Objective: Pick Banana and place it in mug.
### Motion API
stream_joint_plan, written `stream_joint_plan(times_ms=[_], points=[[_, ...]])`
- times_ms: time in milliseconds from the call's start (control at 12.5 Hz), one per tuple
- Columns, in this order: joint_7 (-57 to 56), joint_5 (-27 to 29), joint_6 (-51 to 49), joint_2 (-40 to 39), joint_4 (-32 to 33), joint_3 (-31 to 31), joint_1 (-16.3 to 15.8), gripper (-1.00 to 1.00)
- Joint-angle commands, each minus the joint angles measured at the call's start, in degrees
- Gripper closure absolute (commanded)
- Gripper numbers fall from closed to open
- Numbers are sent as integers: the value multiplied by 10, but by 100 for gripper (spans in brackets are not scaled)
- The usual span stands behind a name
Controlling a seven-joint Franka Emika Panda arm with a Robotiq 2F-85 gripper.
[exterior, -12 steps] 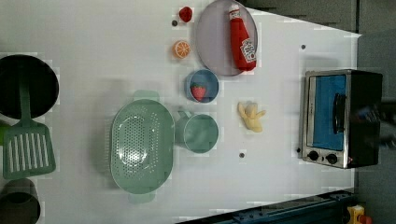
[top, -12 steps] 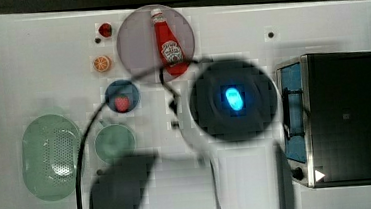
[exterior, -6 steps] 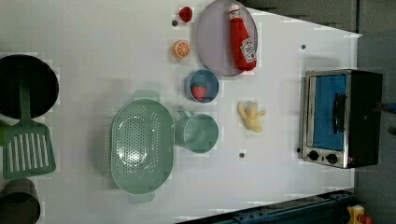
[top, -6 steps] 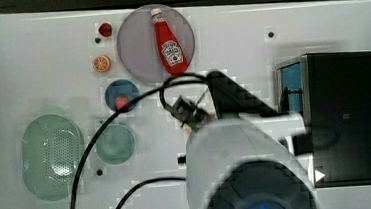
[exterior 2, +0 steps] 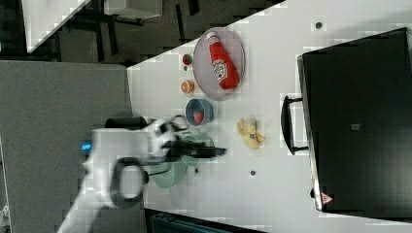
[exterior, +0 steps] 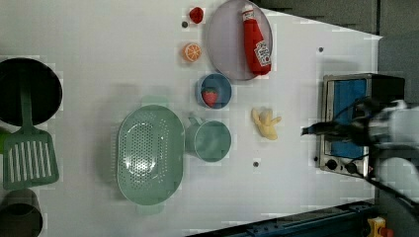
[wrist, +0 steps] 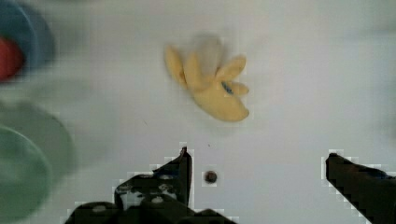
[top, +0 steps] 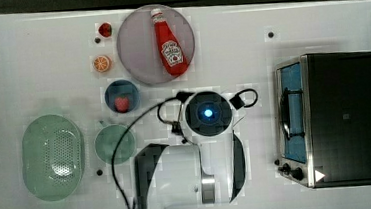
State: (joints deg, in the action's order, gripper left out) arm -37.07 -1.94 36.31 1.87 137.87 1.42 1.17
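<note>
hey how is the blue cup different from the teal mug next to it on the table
The blue cup holds a red strawberry; the teal mug looks empty. The mug has a small handle nub toward the green basket; no handle shows on the blue cup. In the left view the blue cup sits nearer the plate, the mug nearer the basket. Both are round, upright, open-topped and similar in width.

white label on ketchup bottle (top: 168, 41) illegible, small triangular sign on toaster oven (top: 345, 117) unreadable
</note>
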Motion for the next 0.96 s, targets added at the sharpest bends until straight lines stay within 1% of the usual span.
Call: stream_joint_plan(times_ms=[80,240,480,720,800,960], points=[[-256,8,85,-37,14,4,1,-100],[-344,8,152,-94,21,3,1,-100],[-355,8,255,-167,21,1,1,-100],[-354,8,326,-215,21,-2,2,-100],[-354,8,335,-221,21,-1,2,-93],[-354,8,336,-225,25,-2,2,-45]])
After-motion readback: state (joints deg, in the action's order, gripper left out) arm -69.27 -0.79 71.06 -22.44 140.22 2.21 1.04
